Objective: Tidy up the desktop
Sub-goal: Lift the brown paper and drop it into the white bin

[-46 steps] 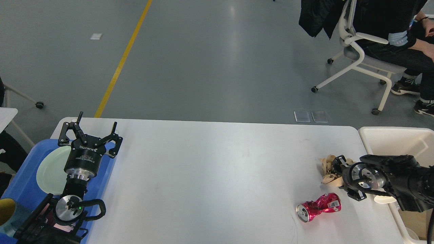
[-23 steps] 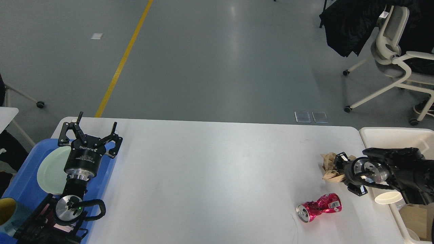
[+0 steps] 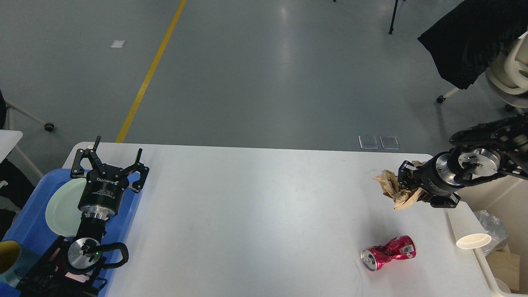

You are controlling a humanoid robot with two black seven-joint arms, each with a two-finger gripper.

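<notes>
The white desktop (image 3: 255, 214) fills the lower half of the head view. My right gripper (image 3: 402, 185) is shut on a crumpled brown paper wad (image 3: 390, 187) and holds it in the air above the desktop's right end. A crushed red can (image 3: 387, 252) lies on its side on the desktop, below and in front of that gripper. My left gripper (image 3: 109, 163) is open and empty, raised over the far end of the blue tray (image 3: 29, 231) at the left edge.
A pale green plate (image 3: 62, 208) lies in the blue tray, with a yellow-and-teal cup (image 3: 10, 258) at its near end. The cream-white bin (image 3: 474, 231) stands off the desktop's right end, with a white paper cup (image 3: 473, 240) across its left rim and clear plastic inside. An office chair with a black jacket (image 3: 474, 37) stands far right.
My right gripper has lifted the paper wad off the desktop, up and slightly back. The chair at the far right has rolled further right. The left arm and the can have not moved.
</notes>
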